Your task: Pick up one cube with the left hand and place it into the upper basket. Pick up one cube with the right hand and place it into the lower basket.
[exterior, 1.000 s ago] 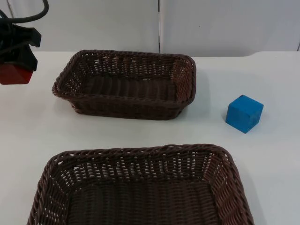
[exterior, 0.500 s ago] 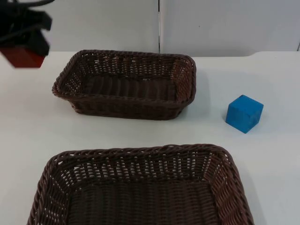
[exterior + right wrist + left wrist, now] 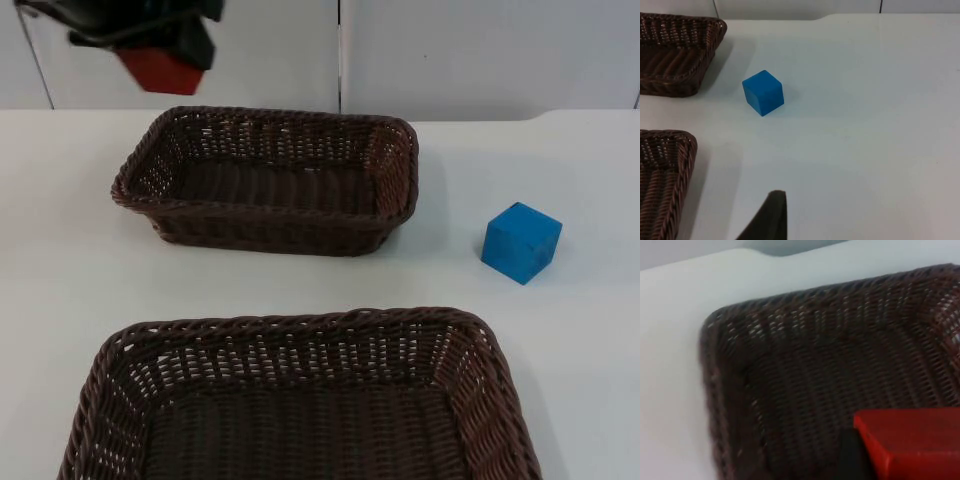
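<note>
A lab-style test bench: bare white table (image 3: 60,280) ending at a plain grey partition wall (image 3: 480,55).

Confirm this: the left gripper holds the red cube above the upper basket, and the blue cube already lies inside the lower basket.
Wrong on the blue cube: the top view shows it on the table, right of the upper basket, outside the lower basket. The left gripper does hold the red cube.

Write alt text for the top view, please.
The left gripper holds a red cube above the upper basket. A blue cube sits on the white table, right of it; the lower basket is nearest.
</note>
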Motion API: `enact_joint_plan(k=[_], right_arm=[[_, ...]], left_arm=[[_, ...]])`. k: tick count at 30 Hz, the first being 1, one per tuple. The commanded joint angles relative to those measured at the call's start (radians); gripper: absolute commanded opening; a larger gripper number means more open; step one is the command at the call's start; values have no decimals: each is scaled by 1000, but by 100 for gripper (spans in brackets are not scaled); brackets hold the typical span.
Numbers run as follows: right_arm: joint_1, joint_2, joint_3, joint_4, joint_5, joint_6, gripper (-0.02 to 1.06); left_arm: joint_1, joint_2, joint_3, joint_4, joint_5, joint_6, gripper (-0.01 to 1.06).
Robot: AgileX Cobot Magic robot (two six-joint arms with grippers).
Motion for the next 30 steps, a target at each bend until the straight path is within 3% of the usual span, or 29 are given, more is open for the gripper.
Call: enact_joint_plan(k=[1,11,30], right_arm=[[-5,-1,0,-1,-3,-4,105],[-5,-1,0,-1,-3,-4,105],[-5,-1,0,-1,-3,-4,105]], left_arm=[[-24,34,-44,-13,-4,5,0],[-49,198,-209,-28,55,5,0],[-49,434,-397,-55,37,5,0]])
